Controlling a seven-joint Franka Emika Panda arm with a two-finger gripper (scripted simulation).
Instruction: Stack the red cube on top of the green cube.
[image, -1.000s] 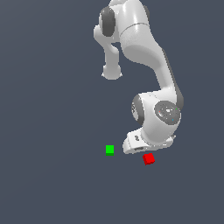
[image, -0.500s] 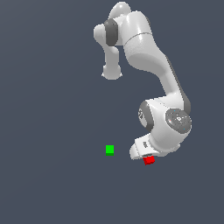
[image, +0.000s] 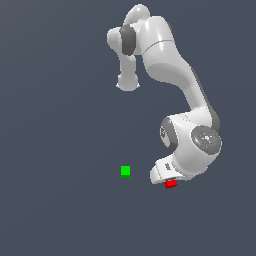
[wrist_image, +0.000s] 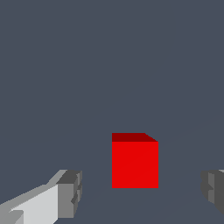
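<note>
Red cube (wrist_image: 134, 164) rests on worktop, between spread fingers (wrist_image: 70, 194) of gripper (wrist_image: 140, 192), touching neither; slightly nearer one finger. Gap straddles cube squarely. Green cube (image: 125, 171) sits well apart from red cube, toward exterior view's left.

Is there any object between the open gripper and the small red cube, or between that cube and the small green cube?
Nothing visible stands in the way. In the wrist view the small red cube sits between the spread fingers of the gripper, untouched. In the exterior view only bare grey floor lies between it and the small green cube.
</note>
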